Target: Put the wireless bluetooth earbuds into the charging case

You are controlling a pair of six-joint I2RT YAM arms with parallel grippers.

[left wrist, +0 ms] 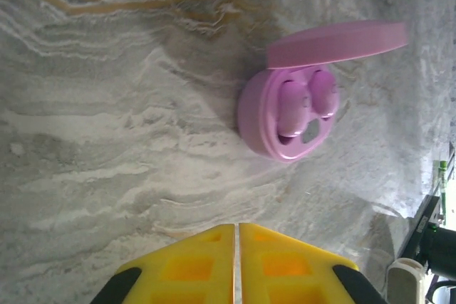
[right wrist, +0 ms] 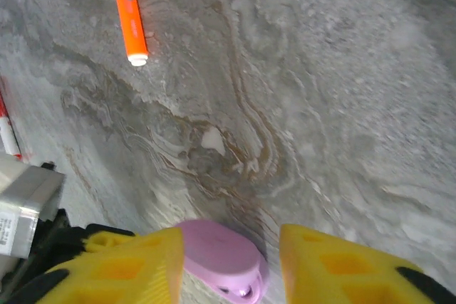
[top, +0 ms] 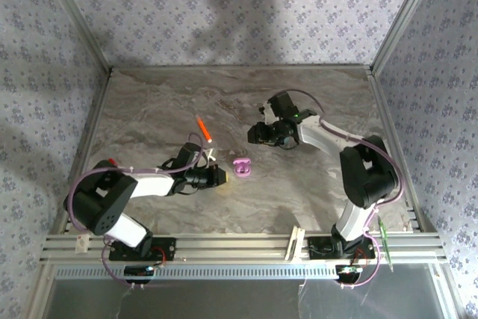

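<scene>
A pink charging case [left wrist: 255, 124] lies on the marble table with its lid [left wrist: 335, 42] raised. Two pink earbuds [left wrist: 290, 108] sit side by side in its wells. In the top view the case [top: 242, 167] is between both arms. My left gripper [left wrist: 237, 227] is shut with nothing in it, its yellow fingers pressed together just short of the case [top: 222, 176]. My right gripper [right wrist: 231, 236] hovers behind the case [right wrist: 217, 250], its fingers apart and the lid's back showing between them; it is open [top: 255, 134].
An orange pen-like stick [top: 203, 129] lies left of the right gripper, with its white tip toward the case [right wrist: 128, 12]. Part of the left arm [right wrist: 21, 211] sits low left in the right wrist view. Metal frame posts and patterned walls bound the table [top: 314, 95].
</scene>
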